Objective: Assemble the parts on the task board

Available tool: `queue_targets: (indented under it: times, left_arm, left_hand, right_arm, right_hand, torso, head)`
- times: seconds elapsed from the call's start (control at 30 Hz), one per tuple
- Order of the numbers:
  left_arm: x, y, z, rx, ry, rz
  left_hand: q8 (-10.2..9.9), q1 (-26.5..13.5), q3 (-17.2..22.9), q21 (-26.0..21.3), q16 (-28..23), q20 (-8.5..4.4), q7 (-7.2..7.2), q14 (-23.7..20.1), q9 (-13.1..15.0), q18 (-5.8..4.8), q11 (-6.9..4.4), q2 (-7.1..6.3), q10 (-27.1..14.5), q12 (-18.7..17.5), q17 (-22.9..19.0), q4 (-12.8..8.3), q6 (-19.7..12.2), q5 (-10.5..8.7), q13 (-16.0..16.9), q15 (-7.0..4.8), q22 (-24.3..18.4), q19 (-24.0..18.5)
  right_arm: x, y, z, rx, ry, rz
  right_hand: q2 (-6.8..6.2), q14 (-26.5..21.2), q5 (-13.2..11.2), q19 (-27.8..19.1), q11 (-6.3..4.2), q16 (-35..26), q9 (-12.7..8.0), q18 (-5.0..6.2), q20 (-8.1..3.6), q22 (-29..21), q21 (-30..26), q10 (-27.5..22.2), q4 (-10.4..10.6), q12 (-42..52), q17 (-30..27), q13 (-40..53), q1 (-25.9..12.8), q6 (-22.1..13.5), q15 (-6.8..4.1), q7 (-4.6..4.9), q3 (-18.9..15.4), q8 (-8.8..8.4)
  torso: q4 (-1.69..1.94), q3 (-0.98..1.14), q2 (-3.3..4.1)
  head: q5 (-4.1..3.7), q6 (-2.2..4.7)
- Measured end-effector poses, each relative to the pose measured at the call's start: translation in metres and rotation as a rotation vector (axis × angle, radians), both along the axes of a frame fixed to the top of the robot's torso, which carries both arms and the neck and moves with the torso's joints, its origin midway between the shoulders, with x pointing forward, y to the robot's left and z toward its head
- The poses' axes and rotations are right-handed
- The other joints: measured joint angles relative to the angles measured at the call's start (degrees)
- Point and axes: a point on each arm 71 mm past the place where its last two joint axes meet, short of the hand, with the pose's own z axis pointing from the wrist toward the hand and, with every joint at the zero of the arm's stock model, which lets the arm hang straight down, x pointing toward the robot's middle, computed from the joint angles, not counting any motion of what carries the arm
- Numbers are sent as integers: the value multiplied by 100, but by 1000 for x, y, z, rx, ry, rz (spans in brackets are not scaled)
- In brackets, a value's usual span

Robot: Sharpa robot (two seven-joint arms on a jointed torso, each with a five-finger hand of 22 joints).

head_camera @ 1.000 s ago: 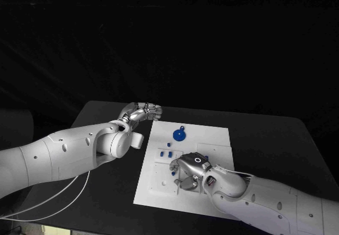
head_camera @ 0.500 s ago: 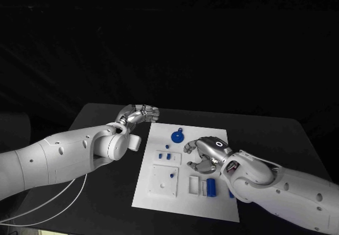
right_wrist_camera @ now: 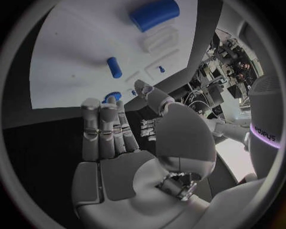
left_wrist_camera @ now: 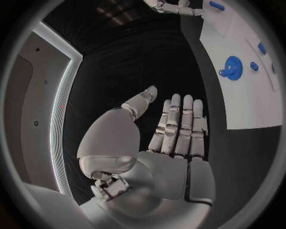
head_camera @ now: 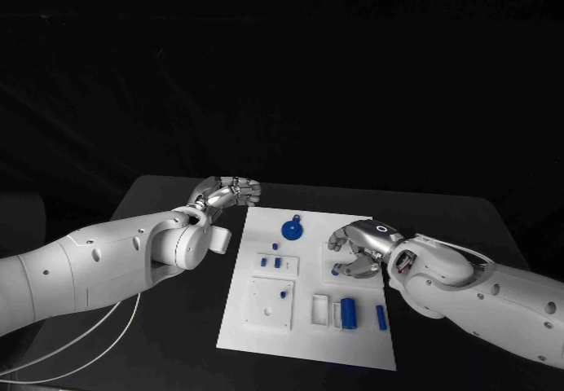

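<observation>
The white task board (head_camera: 265,326) lies in the middle of the black table. On it are a blue gear (head_camera: 292,228) at the far end, several small blue pieces (head_camera: 273,262), a blue cylinder (head_camera: 349,309) and a slim blue piece (head_camera: 381,318). My right hand (head_camera: 359,248) hovers over the board's right side, fingers apart and holding nothing. In the right wrist view its palm (right_wrist_camera: 128,167) faces the board (right_wrist_camera: 77,57), the cylinder (right_wrist_camera: 154,13) and a small peg (right_wrist_camera: 114,67). My left hand (head_camera: 229,192) hangs off the board's far left corner, open and empty (left_wrist_camera: 173,143).
Bare black table (head_camera: 470,228) lies to the right of the board and beyond it. My left forearm (head_camera: 141,252) runs along the board's left edge. The left wrist view shows the board's far end (left_wrist_camera: 250,105) with the gear (left_wrist_camera: 232,64).
My right hand has lifted from the board's near middle and moved toward its far right side. The blue cylinder and slim piece now show. My left hand has hardly moved.
</observation>
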Motion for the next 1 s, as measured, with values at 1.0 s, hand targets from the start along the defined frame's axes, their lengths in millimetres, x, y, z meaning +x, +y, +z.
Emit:
queue_targets:
  times: [1.0]
  left_arm:
    - [0,1,0,1,0,2]
  left_hand:
    - [0,0,0,0,0,21,0,0,-4,-10,0,0,0,0,9,0,0,0,-4,0,9,21]
  right_arm:
    - [4,-1,-25,-105,42,6]
  right_hand:
    - [172,88,-487,62,-271,115,77,-1,-2,4,10,592,379,307,-81,9,299,438,-191,-64,746,303]
  torso:
    - [18,-18,8]
  head:
    - [-25,-55]
